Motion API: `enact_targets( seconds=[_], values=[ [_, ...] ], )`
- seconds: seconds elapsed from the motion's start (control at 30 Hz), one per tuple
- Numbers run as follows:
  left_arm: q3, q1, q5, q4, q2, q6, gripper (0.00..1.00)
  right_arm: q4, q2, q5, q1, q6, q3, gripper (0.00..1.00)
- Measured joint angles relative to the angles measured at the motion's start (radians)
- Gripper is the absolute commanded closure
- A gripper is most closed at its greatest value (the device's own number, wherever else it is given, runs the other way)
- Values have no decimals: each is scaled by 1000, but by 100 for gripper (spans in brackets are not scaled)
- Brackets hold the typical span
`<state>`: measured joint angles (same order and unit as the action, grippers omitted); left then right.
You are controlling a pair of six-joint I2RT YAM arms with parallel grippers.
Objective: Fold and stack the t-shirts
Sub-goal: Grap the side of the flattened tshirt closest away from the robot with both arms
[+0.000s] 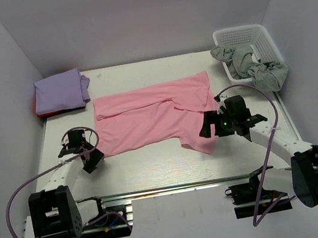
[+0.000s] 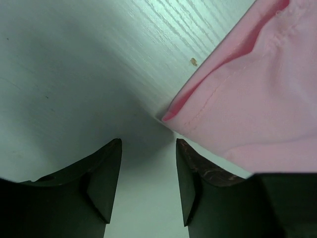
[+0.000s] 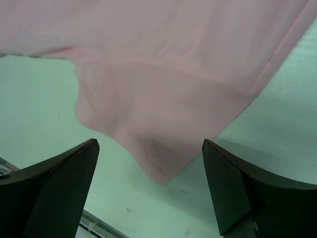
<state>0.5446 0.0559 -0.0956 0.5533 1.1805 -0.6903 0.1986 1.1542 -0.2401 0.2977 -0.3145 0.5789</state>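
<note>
The light pink t-shirt lies spread out, partly folded lengthwise, across the middle of the table. A folded lavender t-shirt sits on a red one at the back left. My left gripper is open and empty beside the pink shirt's near left corner, which lies just ahead of my fingertips. My right gripper is open and empty over the shirt's near right sleeve corner, which lies between the open jaws.
A white plastic basket at the back right holds a grey-green garment that hangs over its rim. White walls close the table on three sides. The metal rail with the arm bases runs along the near edge.
</note>
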Motion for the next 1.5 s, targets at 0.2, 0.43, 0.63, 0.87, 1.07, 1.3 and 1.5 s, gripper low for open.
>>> enact_targets(
  seconds=[0.2,0.43,0.63,0.87,1.07,1.3,1.5],
  values=[
    [5,13,6,-93,53,-2,48,42,-2,-19,5,-5,-38,10],
    [0,14,29,-163,67,8,48,81,-16,-24,8,-15,-51,10],
    [-26,14,51,-223,62,24,74,101,-8,-25,18,-16,-52,10],
    [-19,14,92,-293,116,46,100,90,42,-53,69,-36,-65,14],
    [-61,14,112,-356,84,76,100,41,71,-54,113,-89,-64,20],
    [-113,14,121,-340,-37,114,100,17,114,3,129,-173,-85,100],
    [-111,14,139,-332,-60,116,100,37,-19,52,129,-180,-88,100]
  ],
)
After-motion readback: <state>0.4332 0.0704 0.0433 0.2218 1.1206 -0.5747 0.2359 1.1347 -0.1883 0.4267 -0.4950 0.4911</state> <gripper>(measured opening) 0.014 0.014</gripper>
